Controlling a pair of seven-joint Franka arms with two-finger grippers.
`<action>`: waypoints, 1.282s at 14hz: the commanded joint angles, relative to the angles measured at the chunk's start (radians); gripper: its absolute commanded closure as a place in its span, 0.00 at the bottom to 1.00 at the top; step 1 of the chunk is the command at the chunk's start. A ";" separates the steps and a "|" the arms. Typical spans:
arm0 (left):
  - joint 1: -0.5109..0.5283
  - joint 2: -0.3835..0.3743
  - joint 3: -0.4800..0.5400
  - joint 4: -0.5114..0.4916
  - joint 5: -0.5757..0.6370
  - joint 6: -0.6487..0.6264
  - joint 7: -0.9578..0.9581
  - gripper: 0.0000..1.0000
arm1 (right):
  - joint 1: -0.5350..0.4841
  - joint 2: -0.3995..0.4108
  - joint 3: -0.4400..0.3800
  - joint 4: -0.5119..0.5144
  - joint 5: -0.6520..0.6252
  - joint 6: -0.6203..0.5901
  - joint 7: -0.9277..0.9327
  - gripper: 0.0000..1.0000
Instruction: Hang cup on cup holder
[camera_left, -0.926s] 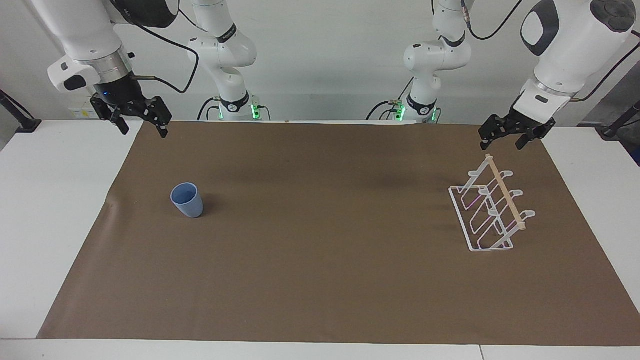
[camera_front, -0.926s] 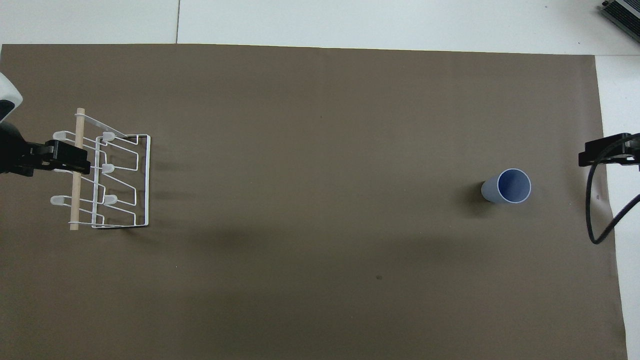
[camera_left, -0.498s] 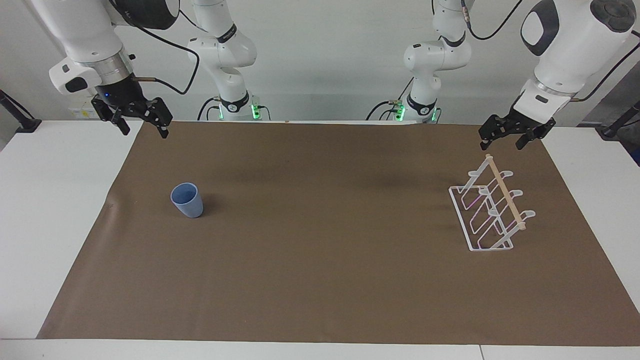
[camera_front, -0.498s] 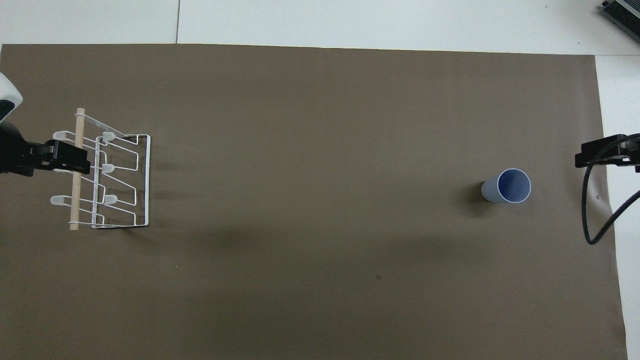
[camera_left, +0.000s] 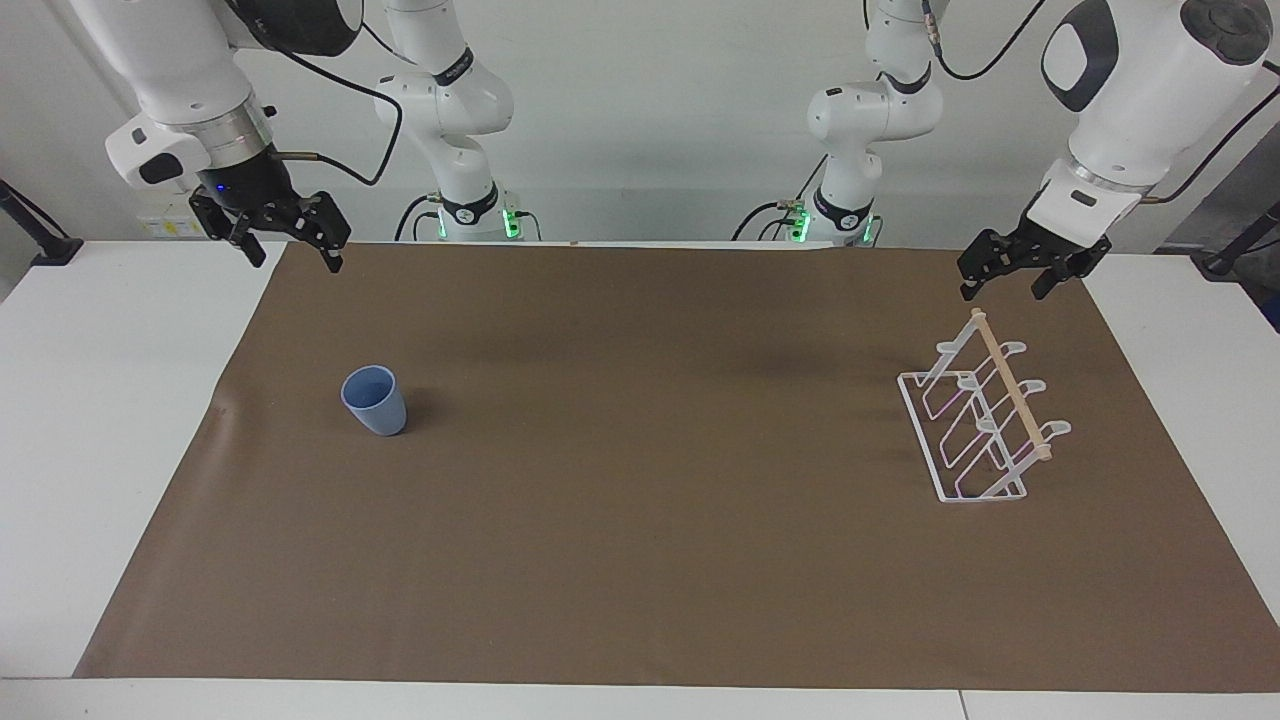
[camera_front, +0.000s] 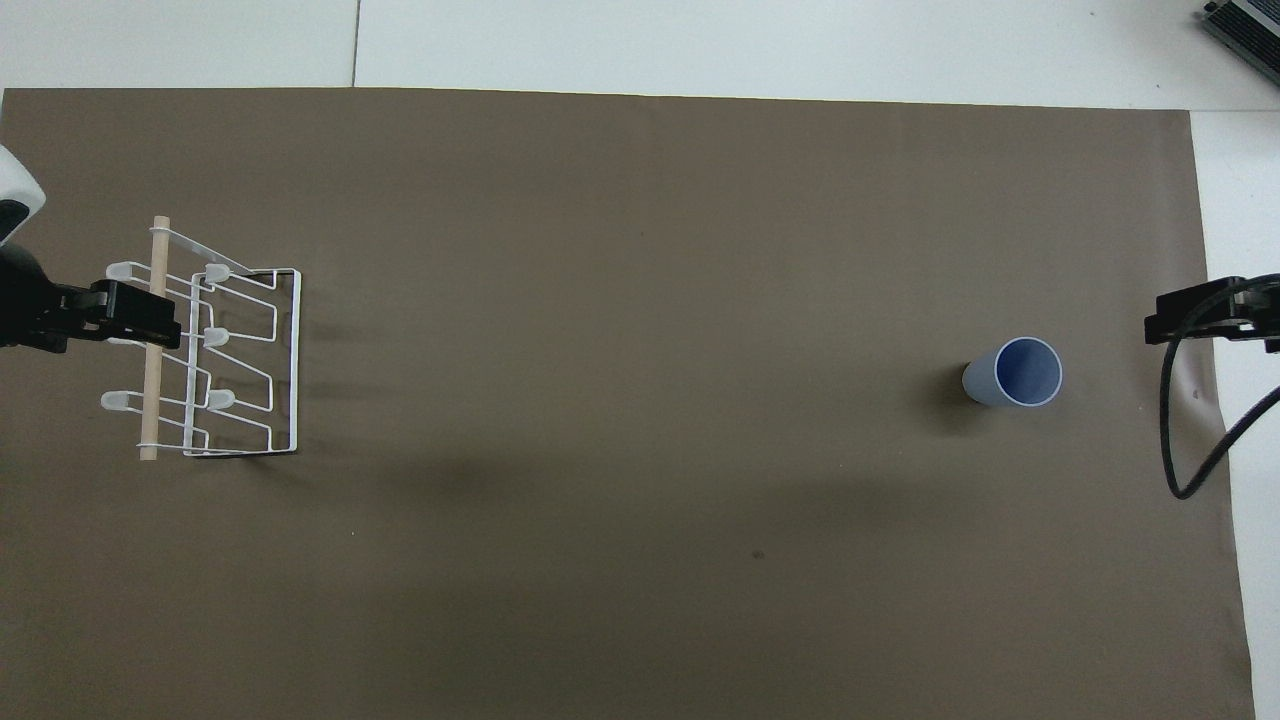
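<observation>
Both claws hang open and empty, your right gripper (camera_left: 287, 245) well above the upright cup (camera_left: 375, 400), which you must reach down to before hanging it on the cup holder (camera_left: 980, 415) under your waiting left gripper (camera_left: 1008, 278).

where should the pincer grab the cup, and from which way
Best by the rim, from above: the cup stands upright, mouth open upward, apart from anything else. One finger inside and one outside the wall would likely hold, since the sides taper toward the base. The right pincer is closest.

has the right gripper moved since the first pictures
Yes. The right gripper, open, has crept toward the table's middle, judged against the brown mat's corner; the cup is untouched.
</observation>
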 joint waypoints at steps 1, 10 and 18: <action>0.011 -0.027 -0.005 -0.030 0.015 0.009 0.008 0.00 | -0.001 -0.036 0.006 -0.042 0.022 -0.009 0.000 0.00; 0.011 -0.027 -0.005 -0.031 0.015 0.009 0.008 0.00 | 0.078 -0.147 0.033 -0.355 0.097 0.239 -0.002 0.00; 0.011 -0.027 -0.005 -0.030 0.015 0.009 0.008 0.00 | 0.073 -0.122 0.032 -0.510 0.086 0.422 -0.084 0.00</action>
